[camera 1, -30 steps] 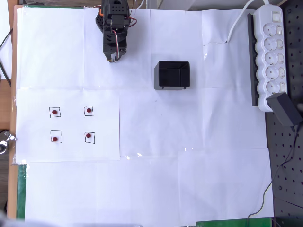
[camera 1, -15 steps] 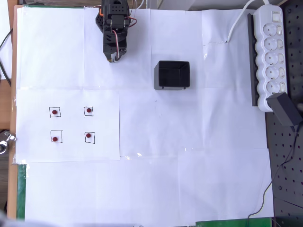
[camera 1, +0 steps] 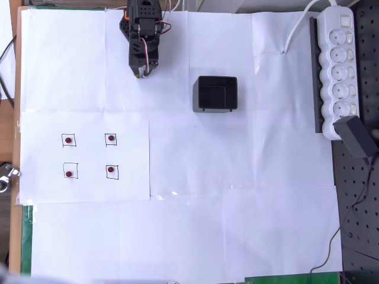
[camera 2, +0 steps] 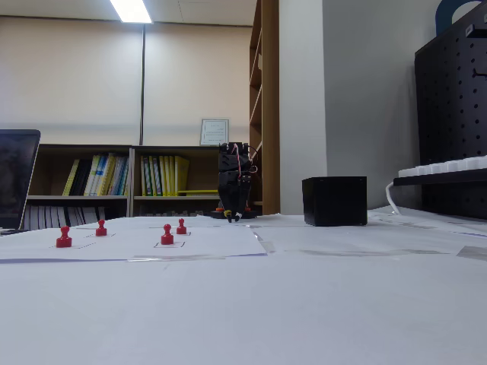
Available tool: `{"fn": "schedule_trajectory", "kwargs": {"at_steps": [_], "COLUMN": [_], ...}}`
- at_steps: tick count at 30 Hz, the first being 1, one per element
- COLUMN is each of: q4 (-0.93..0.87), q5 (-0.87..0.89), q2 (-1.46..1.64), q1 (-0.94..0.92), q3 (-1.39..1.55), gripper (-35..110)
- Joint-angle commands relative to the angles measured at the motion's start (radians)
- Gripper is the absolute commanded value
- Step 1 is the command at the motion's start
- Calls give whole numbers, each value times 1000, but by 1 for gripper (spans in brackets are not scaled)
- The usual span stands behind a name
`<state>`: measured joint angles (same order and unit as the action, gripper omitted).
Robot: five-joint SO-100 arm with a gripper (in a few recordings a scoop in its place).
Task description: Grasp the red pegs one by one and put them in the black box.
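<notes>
Hanging: the end effector (camera 1: pixel 142 73) is folded under the arm at the top of the overhead view, tip pointing down at the paper; the fingers look drawn together with nothing between them.
Box: the box (camera 1: pixel 215 94) stands just right of the end effector in the overhead view, open side up and empty.
Pegs: four pegs (camera 1: pixel 110 138) stand well below the end effector, each inside a drawn square, in a two-by-two grid on the left sheet; none has gone into the box yet.
Handling: likely light, rigid plastic, easy to tip; take the narrow stem under the round head, not the wider base.
Views: the overhead view gives the grid layout and the box interior, with the pegs as dots; the fixed view shows their pawn-like profile (camera 2: pixel 64 238) and the end effector (camera 2: pixel 233 214) low over the desk (camera 2: pixel 319 304).
</notes>
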<state>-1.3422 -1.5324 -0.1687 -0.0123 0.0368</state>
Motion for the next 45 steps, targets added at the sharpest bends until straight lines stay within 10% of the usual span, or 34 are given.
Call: {"fn": "schedule_trajectory", "kwargs": {"at_steps": [1,10,28,45], "q4": [-6,74,1595,1865], "q5": [-18,87,12,-84], "q2": [-9,84,1129,1694], "q1": [-12,-2,-255,-242], "q3": [-11,-11,41,394], "gripper": [0,0,9,12]}}
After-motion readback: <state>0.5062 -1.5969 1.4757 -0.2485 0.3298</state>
